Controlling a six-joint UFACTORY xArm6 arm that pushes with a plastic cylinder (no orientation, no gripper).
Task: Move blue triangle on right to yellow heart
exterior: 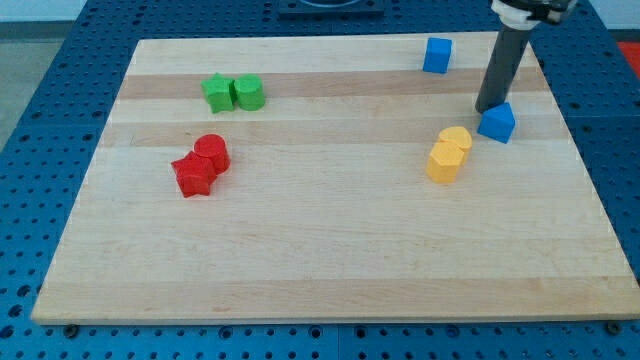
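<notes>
The blue triangle [498,122] lies on the wooden board's right side. My tip [487,108] stands just at its upper left edge, touching or nearly touching it. The yellow heart [455,140] lies a short way to the triangle's left, with a narrow gap between them. A second yellow block [441,163] touches the heart at its lower left; its shape is hard to make out.
A blue cube [437,55] sits near the board's top edge, left of the rod. A green star [217,93] and a green block [249,93] sit together at top left. Two red blocks [202,166] sit at middle left. The wooden board [330,250] lies on a blue pegboard.
</notes>
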